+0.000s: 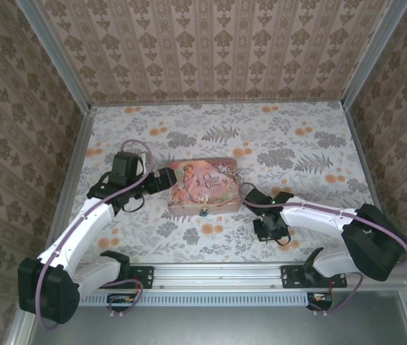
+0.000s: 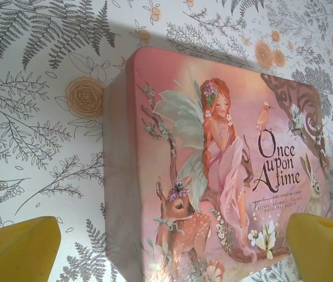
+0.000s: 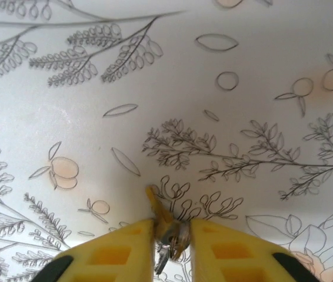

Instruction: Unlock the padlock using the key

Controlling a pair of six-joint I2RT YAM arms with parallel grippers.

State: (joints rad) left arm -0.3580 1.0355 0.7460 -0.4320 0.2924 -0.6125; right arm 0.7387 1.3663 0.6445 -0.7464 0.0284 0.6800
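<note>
The padlock [image 1: 203, 211] is a tiny dark lock hanging at the middle of the front wall of the pink illustrated tin [image 1: 203, 185]. My left gripper [image 1: 162, 180] stands open at the tin's left end. In the left wrist view its yellow fingers [image 2: 19, 249] straddle the tin's lid [image 2: 213, 164] with nothing held. My right gripper [image 1: 270, 231] is down at the table, right of the padlock. In the right wrist view the right gripper [image 3: 172, 226] is closing on the key [image 3: 159, 210]. The brass blade pokes out ahead of the fingertips and a ring hangs between them.
The floral tablecloth [image 1: 297, 144] covers the table, and patterned walls [image 1: 218, 43] close it in at the back and both sides. A metal rail [image 1: 218, 273] with the arm bases runs along the near edge.
</note>
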